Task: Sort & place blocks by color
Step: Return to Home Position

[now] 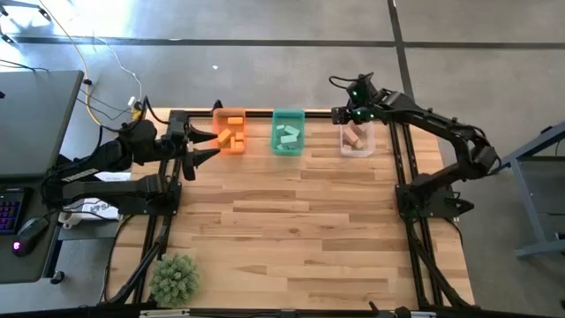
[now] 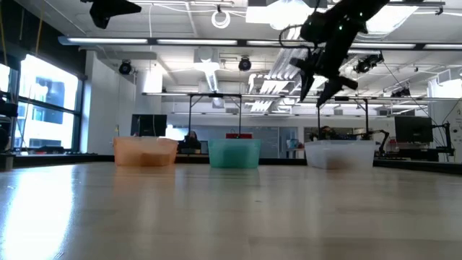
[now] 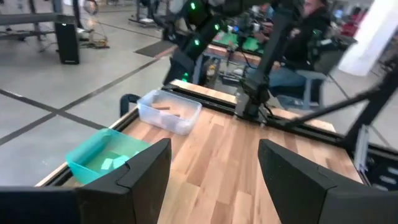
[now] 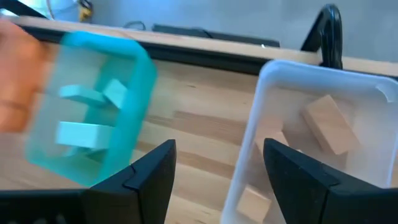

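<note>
Three bins stand in a row along the table's far edge. The orange bin (image 1: 229, 132) holds orange blocks (image 1: 233, 122), the teal bin (image 1: 288, 132) holds teal blocks (image 4: 86, 134), and the clear bin (image 1: 357, 139) holds tan wooden blocks (image 4: 329, 124). My right gripper (image 4: 217, 171) hangs open above the clear bin's left rim, tilted downward, with nothing between its fingers. In the low view my right gripper (image 2: 321, 79) is well above the bins. My left gripper (image 1: 207, 146) is open and empty, raised beside the orange bin on its left, pointing nearly level toward the table's right.
A green artificial plant (image 1: 174, 278) sits at the table's near left corner. Bare wooden tabletop (image 1: 291, 230) lies in front of the bins. A desk with a keyboard and mouse (image 1: 31, 231) stands left of the table. A seated person (image 3: 298, 43) shows beyond the table's right side.
</note>
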Tool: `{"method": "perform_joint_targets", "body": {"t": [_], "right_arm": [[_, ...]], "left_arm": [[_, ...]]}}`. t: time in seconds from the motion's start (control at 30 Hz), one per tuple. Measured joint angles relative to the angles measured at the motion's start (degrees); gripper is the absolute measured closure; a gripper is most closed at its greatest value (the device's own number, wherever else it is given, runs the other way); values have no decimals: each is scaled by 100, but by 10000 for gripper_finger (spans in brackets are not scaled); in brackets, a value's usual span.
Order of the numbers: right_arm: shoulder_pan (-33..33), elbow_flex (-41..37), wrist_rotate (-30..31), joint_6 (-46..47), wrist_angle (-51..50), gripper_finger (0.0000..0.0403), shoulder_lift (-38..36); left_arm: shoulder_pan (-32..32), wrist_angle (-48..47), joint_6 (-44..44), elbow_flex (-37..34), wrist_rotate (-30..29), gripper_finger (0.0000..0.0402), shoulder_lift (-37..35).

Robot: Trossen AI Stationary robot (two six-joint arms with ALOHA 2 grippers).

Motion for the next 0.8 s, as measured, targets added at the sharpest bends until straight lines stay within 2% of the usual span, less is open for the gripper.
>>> {"method": "perform_joint_targets", "body": {"t": [0.17, 0.23, 0.5, 0.8], "right_arm": [[441, 64, 171, 288, -34, 176, -325], [633, 64, 156, 410, -33, 176, -443], [1577, 64, 128, 577, 85, 176, -866], [2494, 64, 100, 332, 866, 176, -989]], "left_arm": [[-293, -342, 40, -35, -132, 172, -79], [-403, -245, -60, -254, -217, 172, -269], [-623, 1222, -670, -1990, -238, 172, -1425], [-627, 2155, -880, -3447, -562, 172, -2052]]}}
